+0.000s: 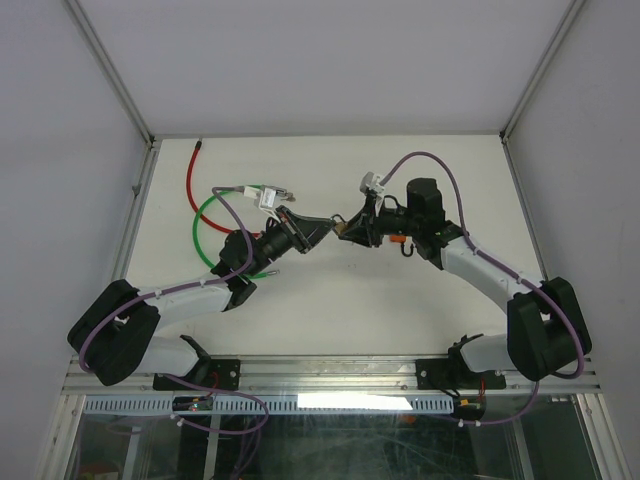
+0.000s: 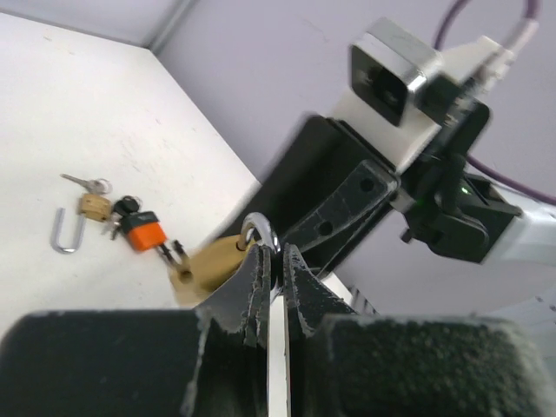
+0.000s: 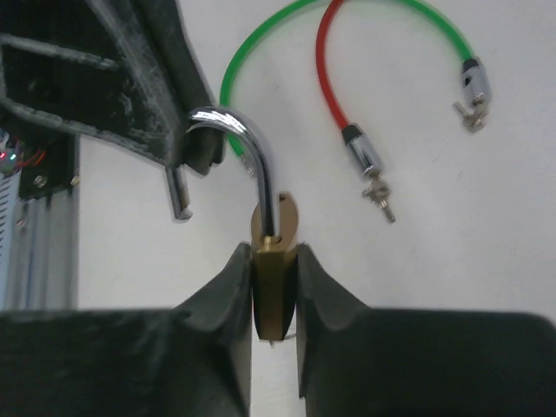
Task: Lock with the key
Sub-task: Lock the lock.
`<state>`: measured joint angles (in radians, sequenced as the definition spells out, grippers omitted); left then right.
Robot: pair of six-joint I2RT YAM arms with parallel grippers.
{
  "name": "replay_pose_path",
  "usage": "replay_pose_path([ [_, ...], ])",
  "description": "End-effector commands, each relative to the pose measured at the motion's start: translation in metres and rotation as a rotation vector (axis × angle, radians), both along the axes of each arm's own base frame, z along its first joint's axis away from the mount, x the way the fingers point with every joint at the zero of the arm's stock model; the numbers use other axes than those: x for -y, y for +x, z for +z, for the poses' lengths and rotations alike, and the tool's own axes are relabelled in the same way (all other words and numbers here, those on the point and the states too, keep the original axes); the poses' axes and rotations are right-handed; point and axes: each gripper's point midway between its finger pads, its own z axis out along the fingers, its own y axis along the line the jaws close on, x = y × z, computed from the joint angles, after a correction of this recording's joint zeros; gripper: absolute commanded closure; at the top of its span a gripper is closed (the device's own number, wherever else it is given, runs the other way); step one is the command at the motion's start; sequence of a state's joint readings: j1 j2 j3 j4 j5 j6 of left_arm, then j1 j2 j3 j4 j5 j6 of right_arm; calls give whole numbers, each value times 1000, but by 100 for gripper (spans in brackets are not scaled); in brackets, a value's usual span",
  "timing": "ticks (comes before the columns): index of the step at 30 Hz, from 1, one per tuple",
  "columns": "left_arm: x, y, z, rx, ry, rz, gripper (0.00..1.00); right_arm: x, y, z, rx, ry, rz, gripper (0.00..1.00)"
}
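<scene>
- Right claw (image 3: 274,257), nearest in its own wrist view: both pads pressed flat on the broad faces of a brass padlock (image 3: 272,300), which is seen edge-on. It reads as a grip.
- Left claw (image 2: 274,254): closed tight, pinching the padlock's curved silver shackle (image 3: 265,178) near the top of its bend.
- The padlock hangs in the air between the two claws above the middle of the white table (image 1: 400,330). The shackle is open, with its short leg out of the body and off to one side.

Risks, as I judge them:
- Two arms hold one jointed thing. Any mismatch in their motion could twist the shackle out of the thin left pinch.
- The body can swing round the long leg, so the short leg may miss its hole when pushed home.
- Both claws are busy, leaving none free to turn a key.

Hard to make out:
- Cannot tell whether a key sits in the keyhole. A small dark-and-silver bit shows at the body's lower end in the left wrist view, blurred.
- The keyhole face is hidden by the right pads.
- Farther out, an orange padlock and some keys (image 2: 143,232) lie beside a loose steel U-piece (image 2: 65,233). Which lock the keys fit is unknown.
- Farthest, a green cable loop (image 3: 243,52) and a red cable (image 3: 322,61) run partly out of frame.
</scene>
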<state>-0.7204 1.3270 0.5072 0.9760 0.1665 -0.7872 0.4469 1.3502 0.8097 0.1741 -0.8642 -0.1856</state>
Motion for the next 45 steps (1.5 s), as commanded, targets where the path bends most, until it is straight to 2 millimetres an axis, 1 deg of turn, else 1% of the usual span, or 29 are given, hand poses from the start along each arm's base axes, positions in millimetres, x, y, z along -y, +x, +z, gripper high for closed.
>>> replay_pose_path([
  [1,-4,-12,47,122,-119,-26,100,0,14,27,64,20,-47,96],
  [2,-3,-13,46,120,-119,-27,100,1,14,28,62,20,-47,96],
  [5,-4,-12,47,122,-119,-26,100,2,14,29,57,21,-40,84],
  [6,-4,-13,47,122,-119,-27,100,2,13,29,56,23,-37,84],
  [10,-4,-13,46,122,-118,-29,100,0,8,31,49,32,-2,100],
  [15,-3,-15,43,132,-97,-38,100,4,-3,39,46,38,73,100],
  [16,-3,-15,42,137,-84,-38,98,6,-5,41,42,40,84,100],
  [18,-5,-15,37,145,-54,-38,88,10,-7,44,38,46,101,100],
  [21,-11,-17,31,186,-7,-50,70,15,-13,49,35,62,143,100],
  [22,-13,-19,30,199,4,-61,63,15,-16,50,32,64,160,100],
  [23,-18,-21,30,233,25,-91,53,15,-21,50,25,69,189,100],
  [25,-24,-23,28,263,48,-118,44,14,-27,50,15,71,228,100],
  [28,-33,-24,26,291,88,-148,30,15,-28,47,18,49,250,100],
  [29,-35,-25,26,301,102,-157,24,15,-28,44,19,38,258,100],
  [31,-33,-26,23,308,147,-179,17,15,-28,40,15,16,268,100],
  [34,-27,-29,19,300,196,-245,15,16,-30,34,31,-30,289,100],
  [38,-21,-29,17,279,216,-293,17,16,-31,21,38,-92,312,100],
  [40,-19,-29,16,258,219,-306,19,16,-32,15,31,-113,324,100],
  [42,-15,-27,15,242,222,-317,25,15,-33,10,24,-132,333,100],
  [45,-8,-22,7,205,255,-329,33,13,-34,7,28,-147,344,100],
])
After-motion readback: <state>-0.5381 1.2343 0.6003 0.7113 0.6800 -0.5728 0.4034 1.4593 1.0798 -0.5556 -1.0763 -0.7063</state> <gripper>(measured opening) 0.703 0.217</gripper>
